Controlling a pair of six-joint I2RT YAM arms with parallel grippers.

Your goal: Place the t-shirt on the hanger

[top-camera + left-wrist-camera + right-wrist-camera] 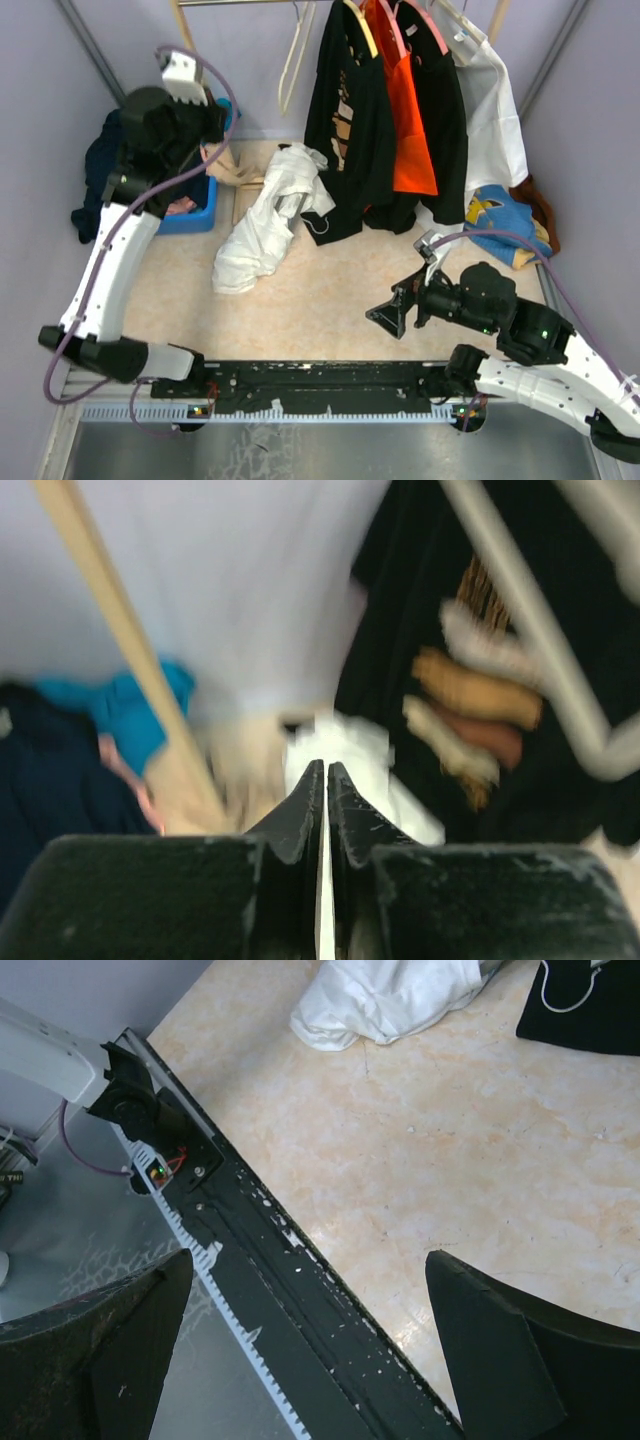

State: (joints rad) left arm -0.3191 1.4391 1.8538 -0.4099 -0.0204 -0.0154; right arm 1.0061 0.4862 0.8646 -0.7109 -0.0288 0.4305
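Looking down from above, we see the t-shirt [265, 220] lying in a crumpled white heap on the worktop [330, 290], left of centre. Its upper end is just beside the hem of a black garment [340, 120] that hangs from a rail at the back. An orange garment [410, 120] and a white garment [490, 110] hang further right, and a bare cream hanger [295, 60] hangs to the left of the black one. A blue bin [195, 215] of clothes sits at the far left.

We see the left gripper [326, 770] raised well above the worktop, its fingers pressed together with nothing visibly held. The right gripper [308, 1256] hovers well above bare worktop near the front edge, well apart from the t-shirt, its fingers spread wide and empty.
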